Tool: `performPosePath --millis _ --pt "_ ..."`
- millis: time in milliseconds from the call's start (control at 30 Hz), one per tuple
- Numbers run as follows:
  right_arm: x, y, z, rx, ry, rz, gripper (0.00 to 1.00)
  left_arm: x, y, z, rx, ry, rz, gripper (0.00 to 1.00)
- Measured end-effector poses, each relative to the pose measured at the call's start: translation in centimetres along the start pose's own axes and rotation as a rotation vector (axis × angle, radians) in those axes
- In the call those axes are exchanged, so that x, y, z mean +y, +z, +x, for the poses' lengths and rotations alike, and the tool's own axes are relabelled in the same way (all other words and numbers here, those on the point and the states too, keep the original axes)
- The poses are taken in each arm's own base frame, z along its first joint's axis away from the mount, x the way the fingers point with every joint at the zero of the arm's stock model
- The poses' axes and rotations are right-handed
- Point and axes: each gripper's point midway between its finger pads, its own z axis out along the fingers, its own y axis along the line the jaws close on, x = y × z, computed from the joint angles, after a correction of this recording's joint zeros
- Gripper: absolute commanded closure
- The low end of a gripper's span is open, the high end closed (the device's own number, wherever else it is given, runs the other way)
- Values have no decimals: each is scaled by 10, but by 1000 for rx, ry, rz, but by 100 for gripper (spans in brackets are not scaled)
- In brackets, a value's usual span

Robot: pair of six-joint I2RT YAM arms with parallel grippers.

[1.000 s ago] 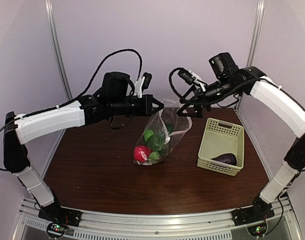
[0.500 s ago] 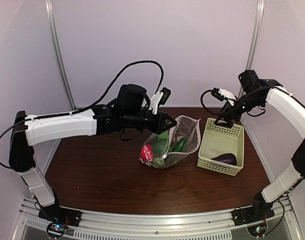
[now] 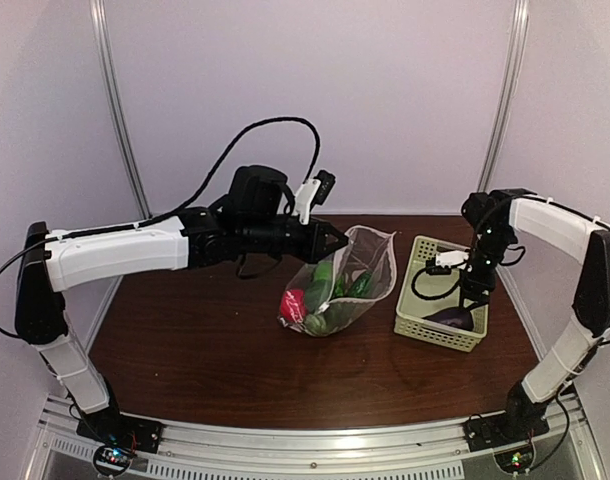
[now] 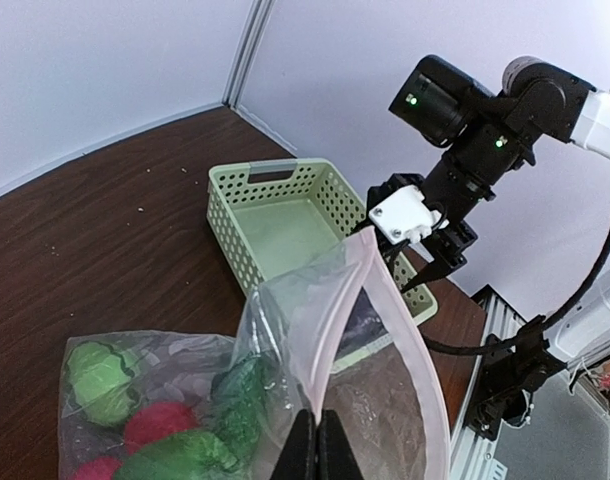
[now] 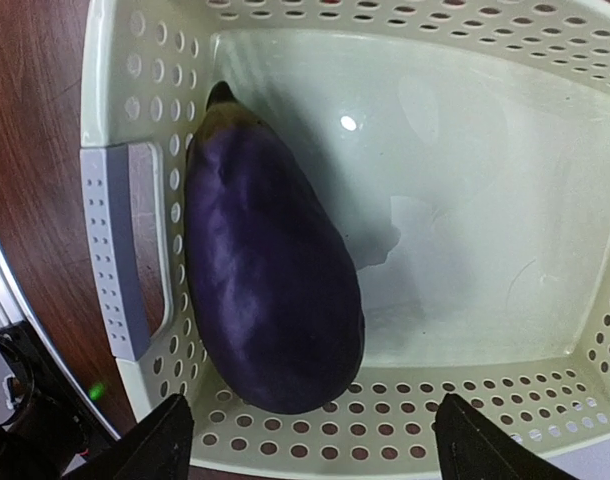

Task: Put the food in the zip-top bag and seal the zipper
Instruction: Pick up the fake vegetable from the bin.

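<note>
The zip-top bag (image 3: 360, 272) lies on the table with its mouth held open and lifted. My left gripper (image 3: 341, 241) is shut on the mouth edge; in the left wrist view the fingers (image 4: 317, 440) pinch the pinkish zipper strip (image 4: 377, 285). Inside the bag are green pieces (image 3: 328, 287) (image 4: 97, 375) and red ones (image 3: 293, 303) (image 4: 155, 425). The dark purple piece (image 3: 451, 318) (image 5: 270, 300) lies in the pale green basket. My right gripper (image 3: 473, 296) (image 5: 315, 440) is open and empty, pointing down just above that piece, its tips either side of the piece's round end.
The pale green perforated basket (image 3: 414, 300) (image 4: 275, 180) (image 5: 115, 230) stands right of the bag, holding only the purple piece. The right arm (image 4: 485, 140) hangs over it. Booth walls stand close behind and at the sides.
My right gripper moved away from the bag's mouth, swung right and came down over the basket. My left gripper kept its hold and moved right; the bag settled lower on the table.
</note>
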Motion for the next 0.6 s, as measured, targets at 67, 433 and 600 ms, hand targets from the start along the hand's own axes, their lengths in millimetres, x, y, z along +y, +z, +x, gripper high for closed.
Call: performPosePath --millis 67,433,600 --pt "3 8 5 29 -13 -26 8 0 -1 -2 -5 1 -4 100" --pt "20 44 24 113 -50 -143 16 2 -3 -4 -13 0 -18 100" --pt "18 61 25 131 -49 -178 21 2 -5 -5 -18 -3 -21 100"
